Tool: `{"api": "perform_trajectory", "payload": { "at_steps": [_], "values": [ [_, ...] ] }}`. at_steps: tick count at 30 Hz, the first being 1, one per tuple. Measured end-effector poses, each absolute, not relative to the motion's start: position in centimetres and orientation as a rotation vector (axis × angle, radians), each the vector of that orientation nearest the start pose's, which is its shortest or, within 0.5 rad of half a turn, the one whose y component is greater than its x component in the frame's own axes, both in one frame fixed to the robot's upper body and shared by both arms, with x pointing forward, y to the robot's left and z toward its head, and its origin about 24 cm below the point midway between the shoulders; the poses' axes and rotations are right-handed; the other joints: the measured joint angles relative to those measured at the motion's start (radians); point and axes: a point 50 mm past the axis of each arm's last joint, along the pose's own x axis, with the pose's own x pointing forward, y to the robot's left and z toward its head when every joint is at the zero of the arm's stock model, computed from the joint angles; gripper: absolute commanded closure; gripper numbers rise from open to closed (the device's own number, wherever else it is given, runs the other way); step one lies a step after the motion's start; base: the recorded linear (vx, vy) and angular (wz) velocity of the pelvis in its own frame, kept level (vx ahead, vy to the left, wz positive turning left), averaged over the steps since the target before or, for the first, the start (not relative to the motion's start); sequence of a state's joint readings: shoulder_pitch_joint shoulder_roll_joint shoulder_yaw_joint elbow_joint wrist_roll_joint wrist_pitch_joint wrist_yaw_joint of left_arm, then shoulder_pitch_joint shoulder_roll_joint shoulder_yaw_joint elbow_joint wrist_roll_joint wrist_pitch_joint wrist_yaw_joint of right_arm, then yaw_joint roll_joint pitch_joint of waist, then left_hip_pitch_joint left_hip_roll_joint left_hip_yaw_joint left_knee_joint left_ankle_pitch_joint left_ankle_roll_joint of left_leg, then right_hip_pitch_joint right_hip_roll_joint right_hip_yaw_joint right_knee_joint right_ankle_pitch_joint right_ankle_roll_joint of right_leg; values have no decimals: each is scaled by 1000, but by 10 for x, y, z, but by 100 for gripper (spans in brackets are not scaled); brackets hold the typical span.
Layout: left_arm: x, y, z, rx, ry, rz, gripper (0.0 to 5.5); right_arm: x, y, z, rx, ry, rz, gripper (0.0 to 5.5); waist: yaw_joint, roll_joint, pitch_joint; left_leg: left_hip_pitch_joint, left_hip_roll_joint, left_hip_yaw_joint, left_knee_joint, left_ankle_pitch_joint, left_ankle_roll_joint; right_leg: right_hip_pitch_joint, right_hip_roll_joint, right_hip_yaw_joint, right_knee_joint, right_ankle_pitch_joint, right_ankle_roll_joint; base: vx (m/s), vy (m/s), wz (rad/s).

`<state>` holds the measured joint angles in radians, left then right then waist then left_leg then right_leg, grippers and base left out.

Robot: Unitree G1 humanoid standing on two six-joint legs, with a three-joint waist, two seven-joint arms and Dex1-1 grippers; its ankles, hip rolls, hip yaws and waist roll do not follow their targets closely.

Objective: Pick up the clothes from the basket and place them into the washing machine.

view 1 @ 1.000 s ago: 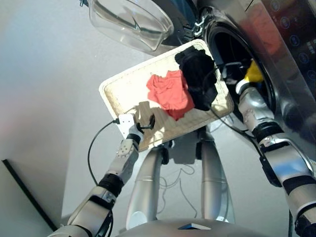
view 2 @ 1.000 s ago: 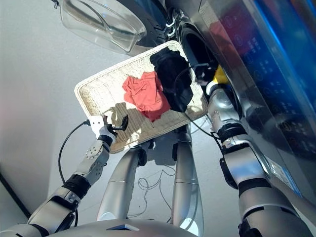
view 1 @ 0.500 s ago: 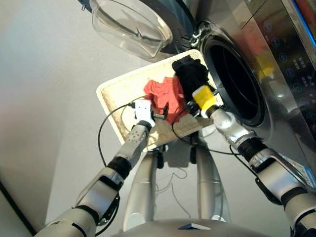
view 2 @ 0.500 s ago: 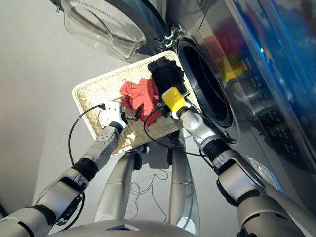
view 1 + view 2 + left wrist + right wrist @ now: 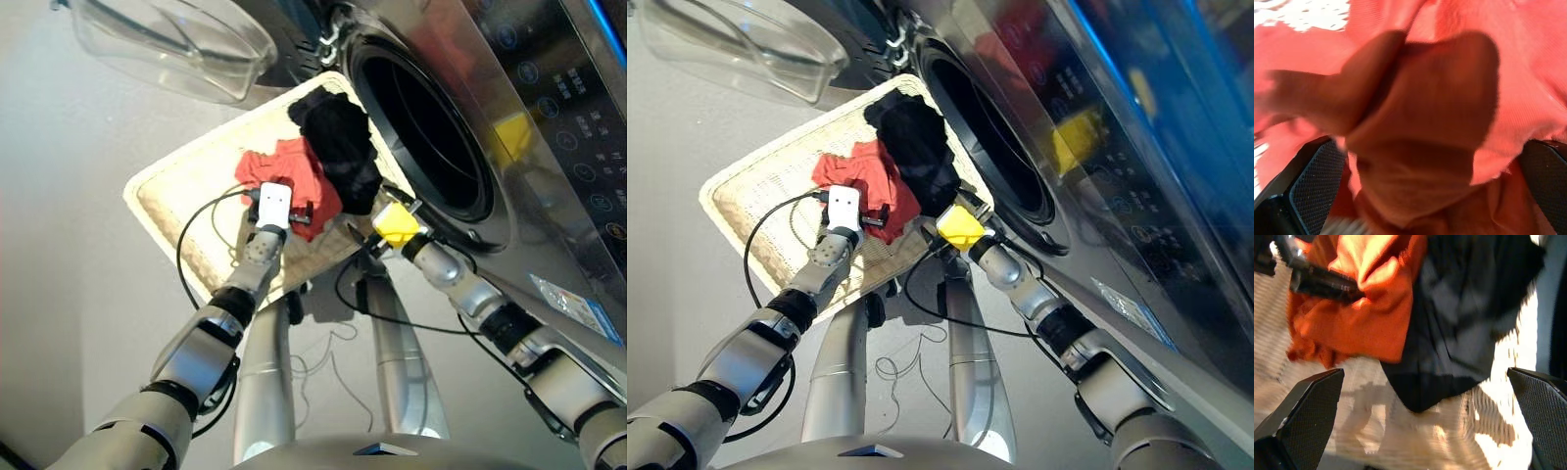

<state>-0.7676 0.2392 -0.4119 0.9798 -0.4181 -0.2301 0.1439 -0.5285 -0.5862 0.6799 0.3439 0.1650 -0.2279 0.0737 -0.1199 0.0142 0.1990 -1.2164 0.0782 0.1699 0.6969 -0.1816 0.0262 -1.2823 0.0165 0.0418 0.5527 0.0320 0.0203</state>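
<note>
You see the washing machine (image 5: 509,127) on the right, its glossy dark grey front set with a round porthole (image 5: 421,137) that stands open; the clear glass door (image 5: 167,44) is swung out to the upper left, above the far corner of the basket. A black cable (image 5: 191,255) loops from the left wrist across the basket's near edge, and another cable hangs below the right arm.

The basket (image 5: 167,196) is a shallow cream wicker tray with rounded corners and a low rim, set just in front of the porthole. In it lie two soft, crumpled garments: the red garment (image 5: 294,176) near the middle and the black garment (image 5: 338,147) beside it on the machine side, the two touching and overlapping.

The left gripper (image 5: 1425,196) is down on the red garment: its textured black fingers (image 5: 1312,186) stand apart with folds of red cloth bunched between them. The right gripper (image 5: 1425,421) hovers at the basket's near edge, its fingers (image 5: 1308,401) spread wide and holding nothing, with the lower edge of the black garment and the wicker showing between them.
</note>
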Motion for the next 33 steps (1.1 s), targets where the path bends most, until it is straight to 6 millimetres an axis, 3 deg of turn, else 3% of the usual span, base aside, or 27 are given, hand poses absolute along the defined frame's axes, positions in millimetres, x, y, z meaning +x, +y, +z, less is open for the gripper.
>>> {"api": "perform_trajectory", "payload": {
  "at_steps": [2,5,12,16,20,24,25,28,33],
  "values": [
    [377,141,69,125,46,-48,550,312,-124,75,-619,-148,652,0,-4,-1,1,-11,11,1,23,-14,-1,-12,10,9,7,0,0,4,3,-273],
    [380,148,73,111,40,-5,550,308,-124,69,-622,-124,677,0,-21,-2,1,-11,12,0,23,-16,-4,-13,11,14,12,0,0,0,0,0],
    [380,146,79,77,12,-7,550,305,-126,62,-638,-109,676,0,-17,-2,1,-1,11,-4,12,-13,-2,-3,3,11,19,-2,-1,0,0,0],
    [371,141,71,-6,7,-31,550,305,-119,57,-693,-118,681,0,-14,-3,2,83,-17,-5,-66,15,-2,64,-24,6,-11,0,-4,9,-22,188],
    [354,136,59,-114,-2,-74,550,303,-112,45,-756,-112,677,0,14,-2,2,221,-41,-14,-183,54,-8,188,-47,-15,-78,2,-8,2,-9,45],
    [342,131,62,-217,-51,-115,550,303,-117,36,-877,-112,656,0,48,-1,2,330,-67,-41,-299,105,-19,279,-69,-43,-135,6,-15,3,-36,251],
    [339,130,62,-237,-60,-132,550,305,-117,37,-921,-128,648,0,65,0,3,353,-71,-44,-324,115,-19,297,-72,-49,-144,10,-21,0,0,0],
    [333,127,66,-281,-85,-170,550,308,-116,41,-1016,-173,646,0,79,5,5,397,-75,-60,-358,127,-24,342,-81,-80,-164,10,-25,0,0,0],
    [325,112,71,-326,-107,-278,550,318,-108,55,-1163,-274,647,0,105,7,6,444,-83,-66,-384,139,-23,384,-91,-94,-170,4,-28,0,0,0]
  ]
}}
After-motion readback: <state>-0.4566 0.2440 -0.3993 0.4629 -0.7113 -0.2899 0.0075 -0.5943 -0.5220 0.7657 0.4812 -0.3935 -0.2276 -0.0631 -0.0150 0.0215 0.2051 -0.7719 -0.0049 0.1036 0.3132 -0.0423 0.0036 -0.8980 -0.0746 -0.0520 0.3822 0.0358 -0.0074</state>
